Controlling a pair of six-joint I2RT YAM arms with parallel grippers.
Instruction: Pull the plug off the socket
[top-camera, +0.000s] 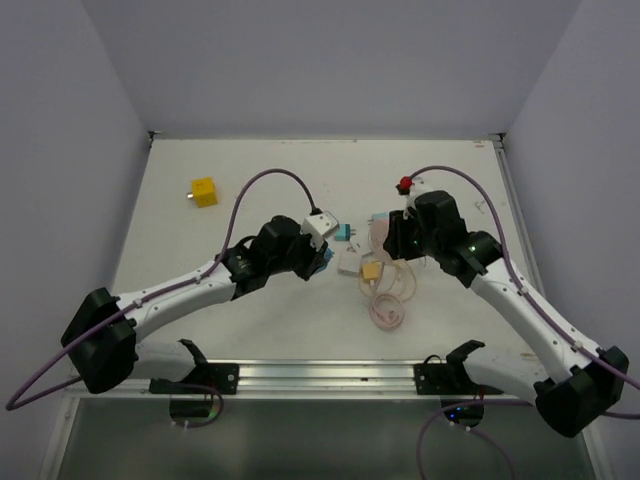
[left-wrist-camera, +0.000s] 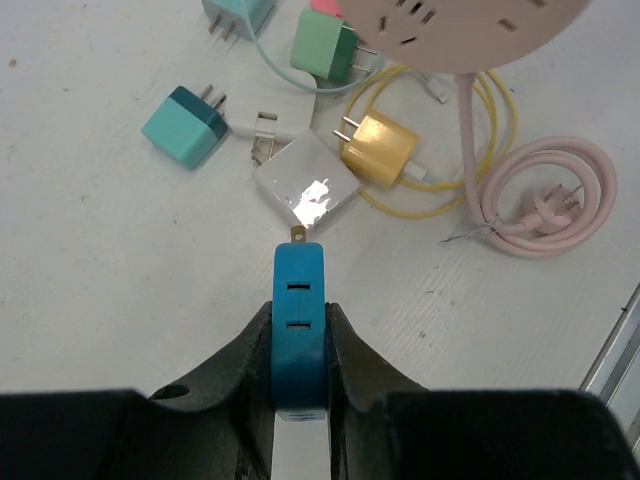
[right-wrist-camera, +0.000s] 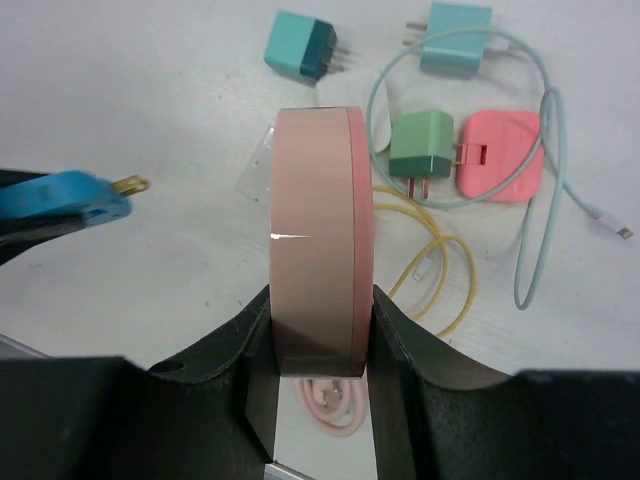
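My left gripper (left-wrist-camera: 299, 312) is shut on a blue plug (left-wrist-camera: 298, 278), whose brass prongs point away from me above the table. In the top view this plug (top-camera: 322, 262) sits at the left gripper (top-camera: 318, 256). The pink round socket (right-wrist-camera: 312, 240) stands edge-on between the fingers of my right gripper (right-wrist-camera: 320, 305), which is shut on it. The plug (right-wrist-camera: 60, 197) hangs left of the socket with a clear gap, its prongs bare. The socket's face (left-wrist-camera: 470, 30) with its slots shows at the top of the left wrist view. From above, the socket (top-camera: 380, 232) is at the right gripper (top-camera: 388, 238).
Loose chargers lie between the arms: a teal one (left-wrist-camera: 187, 124), a green one (left-wrist-camera: 325, 47), a yellow one (left-wrist-camera: 380, 150) with its yellow cable, and a white adapter (left-wrist-camera: 307, 185). The socket's pink cord coil (left-wrist-camera: 545, 200) lies to the right. A yellow cube (top-camera: 204, 191) sits far left.
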